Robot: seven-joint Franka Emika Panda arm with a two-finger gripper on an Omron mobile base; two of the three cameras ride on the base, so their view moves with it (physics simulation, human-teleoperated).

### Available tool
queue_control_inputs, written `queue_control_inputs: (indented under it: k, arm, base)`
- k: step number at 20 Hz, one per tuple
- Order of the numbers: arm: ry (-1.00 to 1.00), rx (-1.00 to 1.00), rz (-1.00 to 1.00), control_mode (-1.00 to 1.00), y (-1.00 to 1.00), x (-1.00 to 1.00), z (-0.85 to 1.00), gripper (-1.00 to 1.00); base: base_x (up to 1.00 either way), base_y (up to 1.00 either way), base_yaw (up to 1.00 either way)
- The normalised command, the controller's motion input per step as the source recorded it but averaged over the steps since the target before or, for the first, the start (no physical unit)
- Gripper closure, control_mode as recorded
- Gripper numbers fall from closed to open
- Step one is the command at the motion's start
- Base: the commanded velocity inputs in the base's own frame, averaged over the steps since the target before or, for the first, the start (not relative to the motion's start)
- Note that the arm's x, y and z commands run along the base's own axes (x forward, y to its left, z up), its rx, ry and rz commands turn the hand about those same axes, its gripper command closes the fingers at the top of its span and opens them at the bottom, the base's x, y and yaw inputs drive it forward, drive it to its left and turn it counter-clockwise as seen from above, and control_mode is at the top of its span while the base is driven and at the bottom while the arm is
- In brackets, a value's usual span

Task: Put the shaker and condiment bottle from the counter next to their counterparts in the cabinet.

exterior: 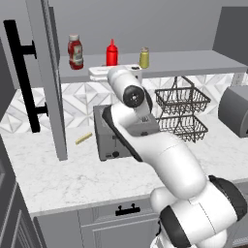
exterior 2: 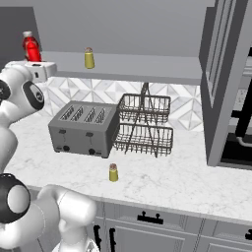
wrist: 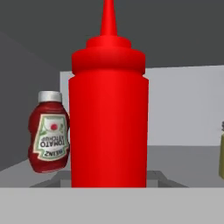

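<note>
- Two of the task's items sit apart in the left base view: the condiment bottle (exterior: 112, 53) is up on the cabinet shelf (exterior: 193, 63), between the ketchup bottle (exterior: 75, 52) and the yellow shaker (exterior: 144, 58). Our arm reaches up to it; we can't make out the finger tips from this side.
- Right base view: the shaker (exterior 2: 113, 173) stands on the tabletop (exterior 2: 187, 182) in front of the toaster (exterior 2: 83, 128), well apart from the arm, not yet picked. Red bottle w/ hand below it at the shelf's left end.
- Hand view: red bottle fills the centre, upright, ketchup bottle just beside it. We judge the end effector closed on the condiment bottle; the jaws sit narrow.
- Risk: if we let go w/ the base not flat on the shelf, it could tip into the ketchup bottle or roll off. Pulling back too fast could drag it to the edge.
</note>
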Motion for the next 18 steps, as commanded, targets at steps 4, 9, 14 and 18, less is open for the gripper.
queue_control_inputs:
  k: [4, 9, 14, 18]
  arm:
    - [0.0, 0.0, -0.02, -1.0, 0.05, 0.52, -0.17, 1.0]
    - [0.0, 0.0, 0.0, -1.0, 0.07, 0.52, -0.14, 1.0]
    - [0.0, 0.0, 0.0, -1.0, 0.1, 0.47, -0.07, 1.0]
    - [0.0, 0.0, 0.0, -1.0, 0.11, 0.39, 0.0, 1.0]
  base:
    - [0.0, 0.0, 0.0]
    - [0.0, 0.0, 0.0]
    - [0.0, 0.0, 0.0]
    - [0.0, 0.0, 0.0]
